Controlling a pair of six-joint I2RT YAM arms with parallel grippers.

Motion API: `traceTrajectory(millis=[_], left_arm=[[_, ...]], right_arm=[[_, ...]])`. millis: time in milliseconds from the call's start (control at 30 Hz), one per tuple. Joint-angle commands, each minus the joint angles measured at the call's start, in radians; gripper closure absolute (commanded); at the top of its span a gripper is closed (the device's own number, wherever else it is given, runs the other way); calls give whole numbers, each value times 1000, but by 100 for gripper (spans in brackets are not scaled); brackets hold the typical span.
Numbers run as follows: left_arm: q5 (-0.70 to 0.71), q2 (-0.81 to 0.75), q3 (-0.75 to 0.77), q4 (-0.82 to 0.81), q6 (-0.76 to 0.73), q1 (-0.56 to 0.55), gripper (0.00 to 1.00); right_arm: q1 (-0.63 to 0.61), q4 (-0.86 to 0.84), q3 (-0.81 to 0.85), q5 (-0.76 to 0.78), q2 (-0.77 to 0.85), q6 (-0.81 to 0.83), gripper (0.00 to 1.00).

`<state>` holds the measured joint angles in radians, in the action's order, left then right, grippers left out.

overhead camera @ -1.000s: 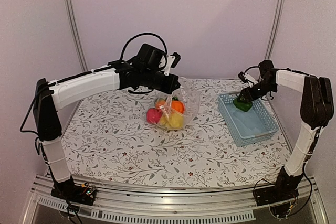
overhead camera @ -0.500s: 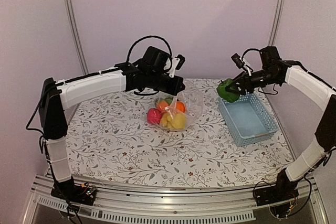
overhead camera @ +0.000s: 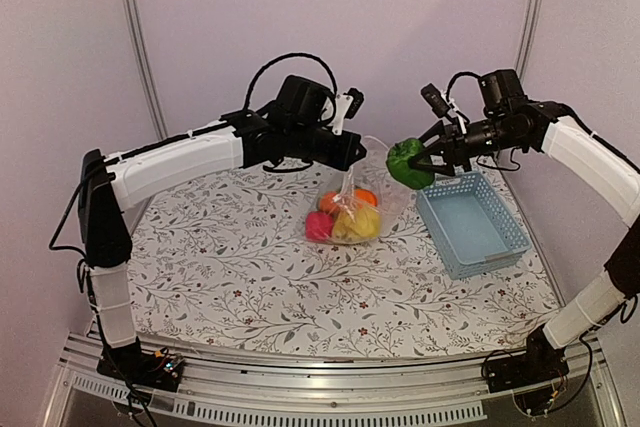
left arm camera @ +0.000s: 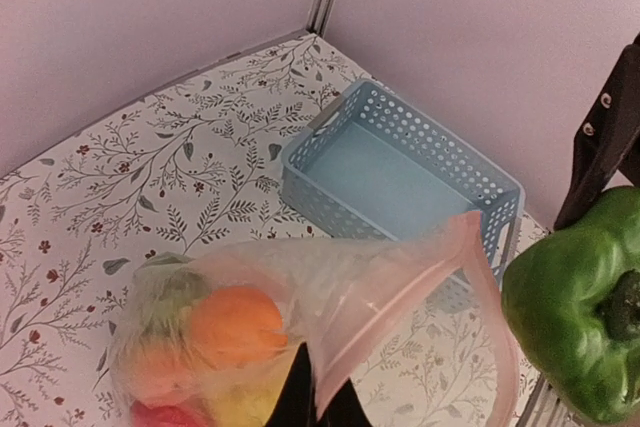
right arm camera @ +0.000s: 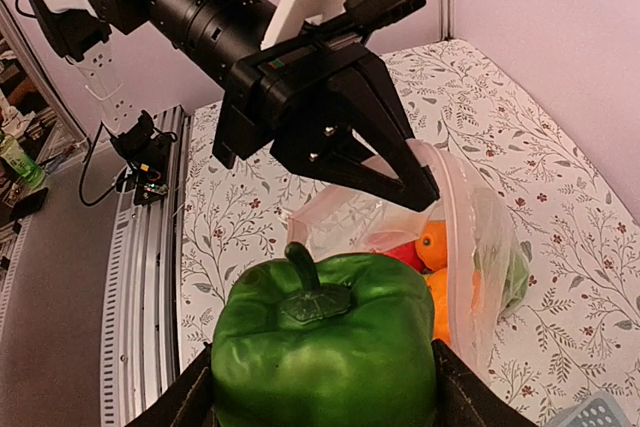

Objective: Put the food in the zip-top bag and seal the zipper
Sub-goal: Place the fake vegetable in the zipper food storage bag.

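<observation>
My right fingers [overhead camera: 423, 161] squeeze the green pepper [overhead camera: 404, 163]; the zip-top bag [overhead camera: 388, 187], pinched by my left fingers [overhead camera: 348, 159], hangs just left.

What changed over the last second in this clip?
The right end effector lifted the green bell pepper out of the blue basket and carried it left, up to the zip-top bag. The left end effector, pinching the bag's edge, shifted it rightward. Both grips held; the basket stayed put.
</observation>
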<state>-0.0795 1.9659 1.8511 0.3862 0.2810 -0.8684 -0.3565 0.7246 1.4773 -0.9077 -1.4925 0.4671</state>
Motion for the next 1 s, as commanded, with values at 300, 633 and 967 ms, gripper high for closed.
traceTrajectory(millis=[300,633,967], left_arm=[[-121,-57,11,-33,24,-16,100],[-195,-74,4,-75,57,3,100],[-188,-65,-29,-71,58,36,100]], right_arm=[[-48,-72,35,-61,-8,-39,46],[-65,-145,3,89,-38,-47,23],[-73,67,-1,101,49,168,17]])
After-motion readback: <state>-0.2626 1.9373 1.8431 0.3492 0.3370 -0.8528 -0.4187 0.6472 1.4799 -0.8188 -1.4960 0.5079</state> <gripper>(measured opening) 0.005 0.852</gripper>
